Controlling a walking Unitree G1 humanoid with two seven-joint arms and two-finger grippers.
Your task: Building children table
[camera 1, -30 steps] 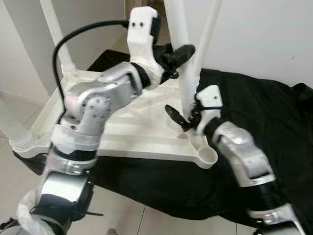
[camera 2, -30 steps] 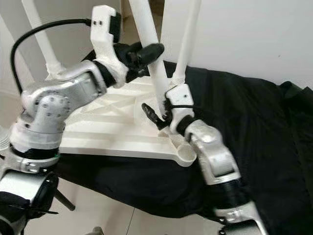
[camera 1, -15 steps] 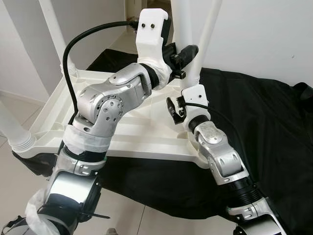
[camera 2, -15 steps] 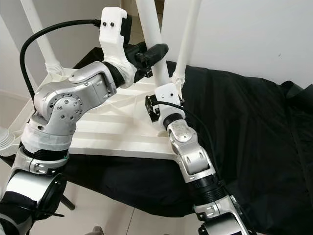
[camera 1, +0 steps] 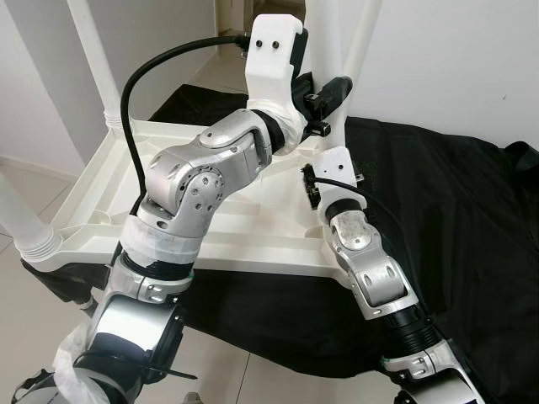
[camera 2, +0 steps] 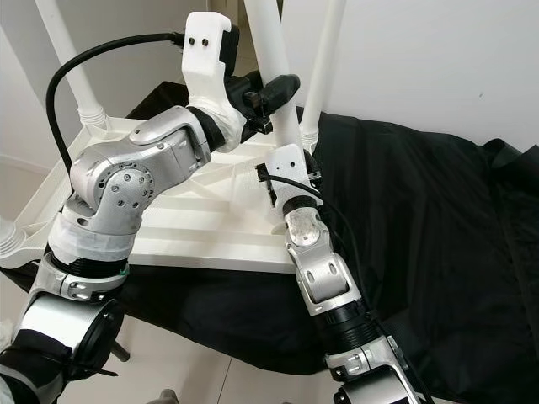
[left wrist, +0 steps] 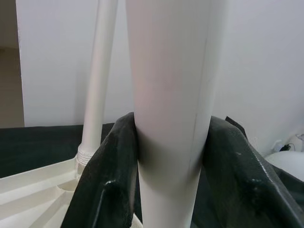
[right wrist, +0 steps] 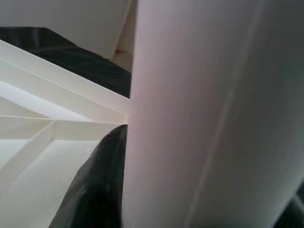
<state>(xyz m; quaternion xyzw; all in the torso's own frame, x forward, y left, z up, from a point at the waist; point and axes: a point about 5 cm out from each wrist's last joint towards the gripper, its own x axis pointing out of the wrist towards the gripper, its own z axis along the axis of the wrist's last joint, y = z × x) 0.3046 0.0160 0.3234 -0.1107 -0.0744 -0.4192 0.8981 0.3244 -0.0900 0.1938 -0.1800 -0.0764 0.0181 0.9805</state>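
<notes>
A plain white wall (camera 1: 455, 59) stands behind the scene, evenly lit and without marks. A black cloth (camera 1: 472, 219) is spread over a table at the foot of this wall, rumpled into soft folds; its near edge lies in an uneven line above the pale tiles. The floor (camera 1: 34, 337) is of large, light, glossy tiles with thin grout lines, and it shows on the near side of the cloth and to the cloth's left. A second white wall surface (camera 1: 38, 76) rises to the left of the cloth, with a low skirting at its base. Between the two wall surfaces, beyond the cloth's far end, a narrow opening (camera 1: 229, 13) shows a brownish floor. The light is soft and diffuse.
</notes>
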